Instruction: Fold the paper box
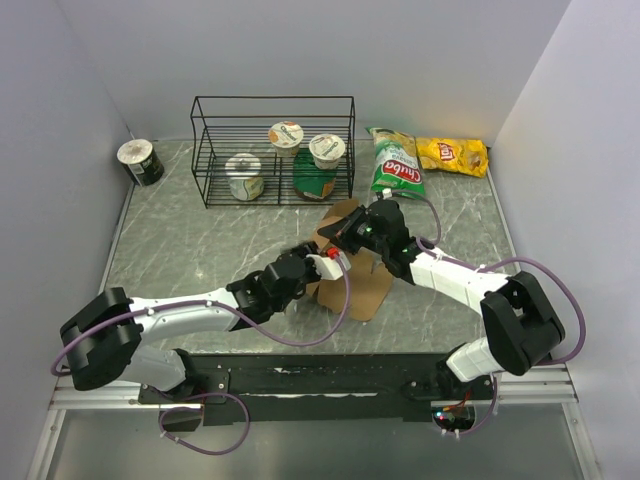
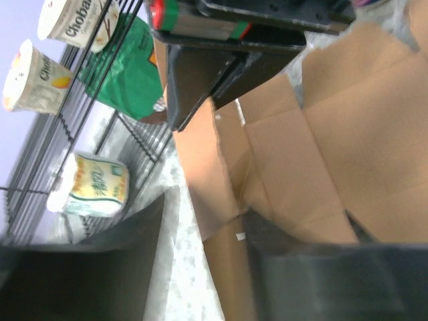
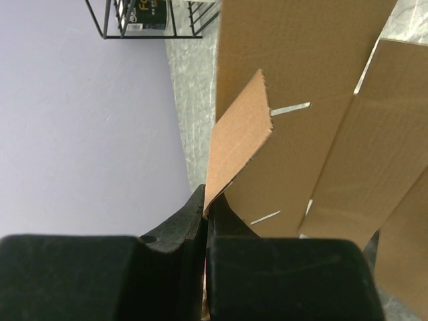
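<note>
The paper box (image 1: 366,288) is a brown die-cut cardboard sheet, partly raised off the marble table between both arms. My right gripper (image 1: 350,232) is shut on the thin edge of one flap (image 3: 241,140), pinched at its fingertips (image 3: 207,204). My left gripper (image 1: 325,262) reaches in from the left. Its jaws straddle a cardboard panel (image 2: 231,267). The right finger (image 2: 314,281) lies against the cardboard, while a strip of table shows between the cardboard and the left finger (image 2: 80,267). More box panels (image 2: 321,134) spread beyond, under the right gripper's black body.
A black wire rack (image 1: 272,150) at the back holds two yogurt cups (image 1: 286,137), a white-lidded jar and a green packet (image 1: 315,183). Two chip bags (image 1: 396,163) lie at the back right. A can (image 1: 140,162) stands in the back left corner. Walls close in on both sides.
</note>
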`<state>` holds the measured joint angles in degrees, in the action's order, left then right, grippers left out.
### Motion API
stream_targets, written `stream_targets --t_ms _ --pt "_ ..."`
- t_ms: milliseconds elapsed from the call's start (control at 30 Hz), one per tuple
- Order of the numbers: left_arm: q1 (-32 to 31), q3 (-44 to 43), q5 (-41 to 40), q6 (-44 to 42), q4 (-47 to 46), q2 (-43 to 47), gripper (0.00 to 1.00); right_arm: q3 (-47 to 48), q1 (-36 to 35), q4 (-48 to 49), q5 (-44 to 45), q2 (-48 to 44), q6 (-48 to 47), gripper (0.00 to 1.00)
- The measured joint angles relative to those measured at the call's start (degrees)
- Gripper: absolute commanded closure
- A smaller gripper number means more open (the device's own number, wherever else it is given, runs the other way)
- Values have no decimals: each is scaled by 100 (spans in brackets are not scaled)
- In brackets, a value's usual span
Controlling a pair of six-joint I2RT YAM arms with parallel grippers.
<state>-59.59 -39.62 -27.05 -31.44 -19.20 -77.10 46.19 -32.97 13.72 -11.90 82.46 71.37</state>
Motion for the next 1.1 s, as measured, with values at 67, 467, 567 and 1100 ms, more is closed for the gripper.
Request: stream_targets --t_ms 67,467,567,1100 --pt "0 0 -33 17 22 0 4 -4 0 -22 48 -13 17 100" --pt "15 -138 -28 1344 890 1196 4 -4 0 -855 1794 -417 525 100" --pt "15 -293 92 2188 1104 1624 3 83 0 -1141 2210 -420 732 100" --pt "92 931 601 7005 304 474 14 125 0 -1432 2905 -511 1473 100"
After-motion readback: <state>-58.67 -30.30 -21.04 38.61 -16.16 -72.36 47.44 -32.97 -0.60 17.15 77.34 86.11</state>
